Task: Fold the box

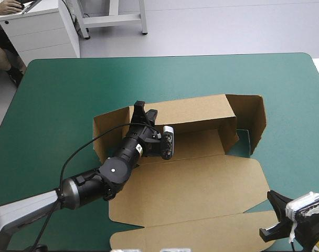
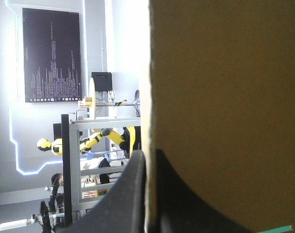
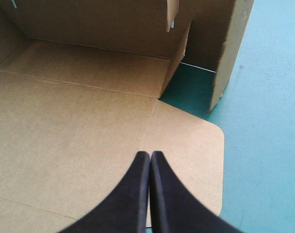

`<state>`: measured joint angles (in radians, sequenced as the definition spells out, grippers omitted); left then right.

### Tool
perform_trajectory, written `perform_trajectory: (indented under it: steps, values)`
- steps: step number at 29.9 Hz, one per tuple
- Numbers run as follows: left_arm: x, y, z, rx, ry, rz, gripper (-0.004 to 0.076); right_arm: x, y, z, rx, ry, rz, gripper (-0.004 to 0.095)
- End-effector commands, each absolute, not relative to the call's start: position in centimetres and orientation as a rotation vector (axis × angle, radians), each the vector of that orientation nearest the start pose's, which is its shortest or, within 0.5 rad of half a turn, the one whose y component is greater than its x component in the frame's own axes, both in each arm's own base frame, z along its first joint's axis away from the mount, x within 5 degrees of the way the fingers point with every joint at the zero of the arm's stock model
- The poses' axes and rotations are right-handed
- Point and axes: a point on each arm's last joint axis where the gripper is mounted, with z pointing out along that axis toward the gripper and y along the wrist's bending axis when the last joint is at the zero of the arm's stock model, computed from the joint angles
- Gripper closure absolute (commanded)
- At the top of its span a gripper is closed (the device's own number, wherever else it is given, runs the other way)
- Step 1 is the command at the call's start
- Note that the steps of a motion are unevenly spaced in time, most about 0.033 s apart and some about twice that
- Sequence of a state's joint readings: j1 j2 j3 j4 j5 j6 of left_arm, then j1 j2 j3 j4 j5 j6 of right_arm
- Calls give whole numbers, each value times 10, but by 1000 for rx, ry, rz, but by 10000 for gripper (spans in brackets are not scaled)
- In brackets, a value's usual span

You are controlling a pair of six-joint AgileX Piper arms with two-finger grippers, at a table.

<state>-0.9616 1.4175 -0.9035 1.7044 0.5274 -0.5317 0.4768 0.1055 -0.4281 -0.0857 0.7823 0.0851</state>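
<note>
Here left gripper [image 2: 147, 156] clamps the box [image 1: 201, 178] (right gripper [image 3: 150, 155]: fingers together).

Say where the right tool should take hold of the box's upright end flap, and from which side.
Grip the end flap at its free top edge, probably coming from above on the table's right side: it stands upright, with bare teal-green cover outside it, so a finger fits each face. The right tool is shut and must open first.

Open cover [image 1: 60, 89] around box [image 1: 196, 181] walls
</note>
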Motion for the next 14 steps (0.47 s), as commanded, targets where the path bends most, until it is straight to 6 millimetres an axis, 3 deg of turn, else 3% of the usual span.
perform_trajectory:
  steps: [1,11,14]
  values:
    - [215,-225,318,1445,1122,740,734,30,9,291,-386,1829,282,927]
    - [215,-226,316,1445,1126,738,734,30,9,291,-386,1829,282,919]
    - [215,-226,316,1446,1125,740,734,30,9,291,-386,1829,282,861]
